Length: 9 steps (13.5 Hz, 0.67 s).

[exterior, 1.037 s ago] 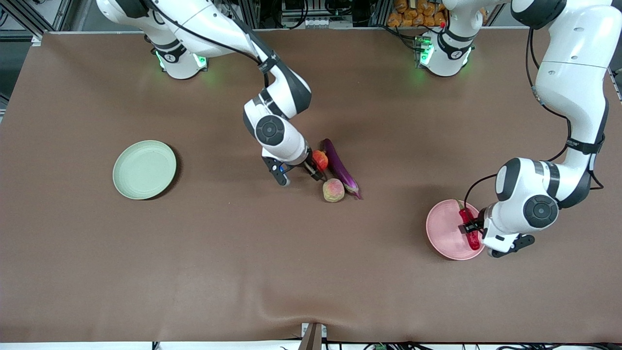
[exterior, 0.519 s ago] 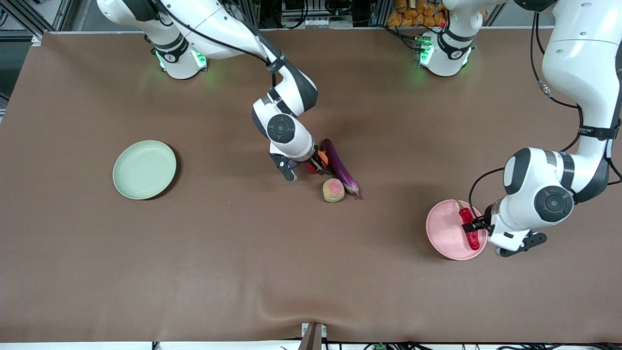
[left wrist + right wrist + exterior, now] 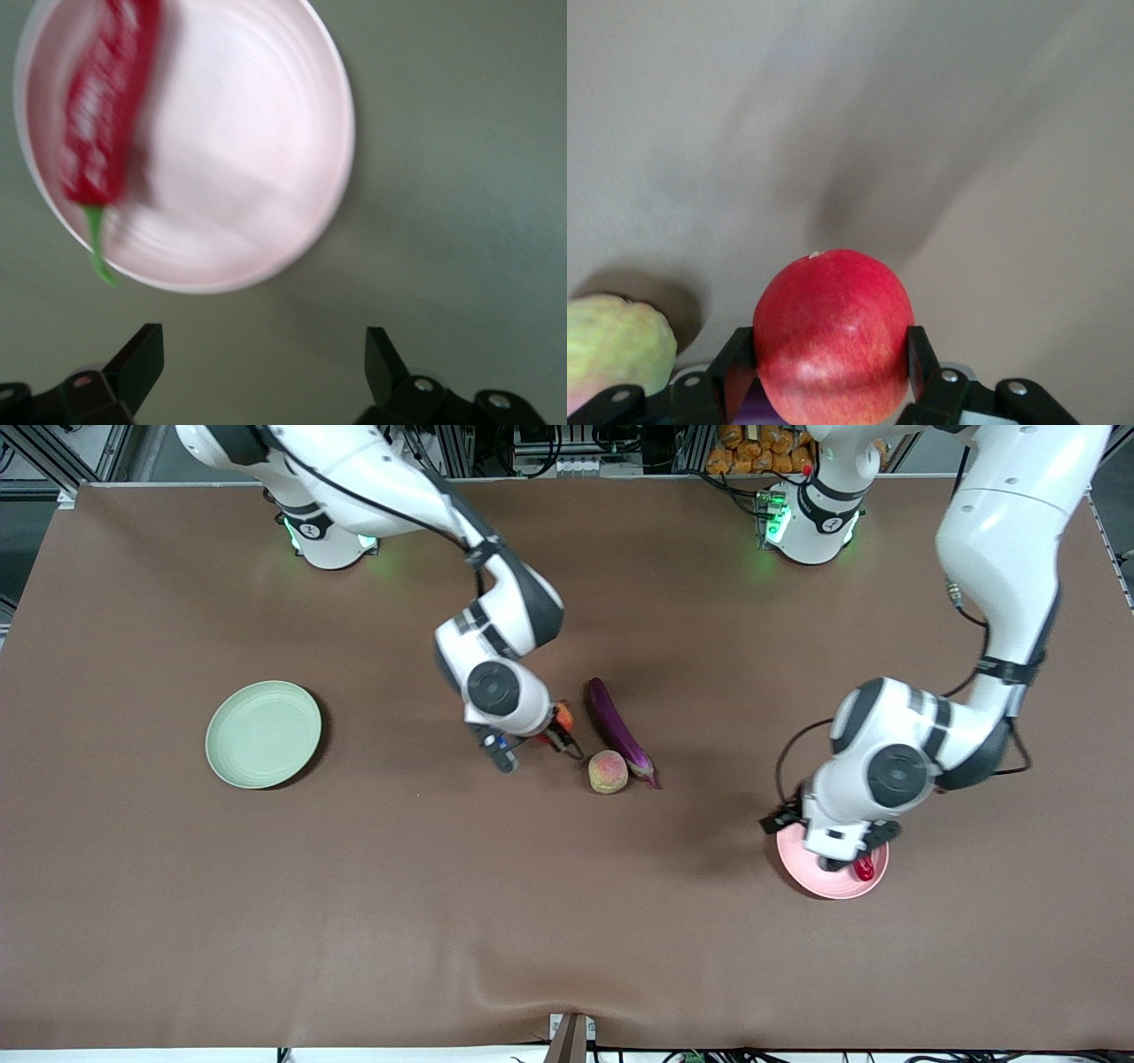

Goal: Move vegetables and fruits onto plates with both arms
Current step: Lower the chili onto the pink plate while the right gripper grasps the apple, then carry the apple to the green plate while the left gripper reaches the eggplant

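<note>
Now one pomegranate, one peach, one eggplant, two plates.

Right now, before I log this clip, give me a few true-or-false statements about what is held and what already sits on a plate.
1. The right gripper is shut on the red fruit. True.
2. The chili pepper lies on the green plate. False: it lies on the pink plate.
3. The left gripper is open and holds nothing. True.
4. The peach sits on a plate. False: it is on the table beside the eggplant.
</note>
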Each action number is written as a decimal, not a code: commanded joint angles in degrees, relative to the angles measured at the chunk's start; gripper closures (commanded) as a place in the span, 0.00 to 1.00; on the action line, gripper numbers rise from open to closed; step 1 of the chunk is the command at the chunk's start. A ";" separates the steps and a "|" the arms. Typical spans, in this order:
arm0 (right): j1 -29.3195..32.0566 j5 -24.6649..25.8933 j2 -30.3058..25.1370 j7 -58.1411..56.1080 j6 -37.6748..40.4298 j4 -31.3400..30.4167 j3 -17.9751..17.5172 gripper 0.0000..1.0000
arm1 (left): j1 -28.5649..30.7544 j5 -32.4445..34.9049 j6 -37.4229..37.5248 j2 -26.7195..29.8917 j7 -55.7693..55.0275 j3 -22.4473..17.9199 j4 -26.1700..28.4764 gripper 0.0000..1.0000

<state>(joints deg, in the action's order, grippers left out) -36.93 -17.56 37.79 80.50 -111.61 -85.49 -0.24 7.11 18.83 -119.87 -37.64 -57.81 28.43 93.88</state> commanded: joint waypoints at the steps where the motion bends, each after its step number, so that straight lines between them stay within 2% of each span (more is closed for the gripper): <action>1: 9.56 1.99 -5.69 -13.20 13.23 1.21 -0.73 1.00 | -2.97 -0.46 -5.01 1.60 -7.99 0.48 5.07 0.00; 5: 21.35 10.77 -8.34 -29.65 22.48 -0.11 -0.73 1.00 | -6.66 0.33 -6.87 7.74 -18.46 5.05 12.71 0.00; 8: 29.17 15.09 -10.45 -41.78 21.79 -5.90 -0.73 1.00 | -12.97 0.77 -8.88 8.99 -23.37 6.82 14.49 0.00; 9: 31.54 15.53 -11.33 -47.57 21.35 -7.65 -0.73 1.00 | -16.13 3.64 -10.20 8.37 -26.96 6.73 14.40 0.00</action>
<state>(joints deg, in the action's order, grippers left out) -9.15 -3.88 30.23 40.32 -89.15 -87.54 0.42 -4.45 19.39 -127.45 -30.99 -79.46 35.71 105.92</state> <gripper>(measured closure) 0.260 0.000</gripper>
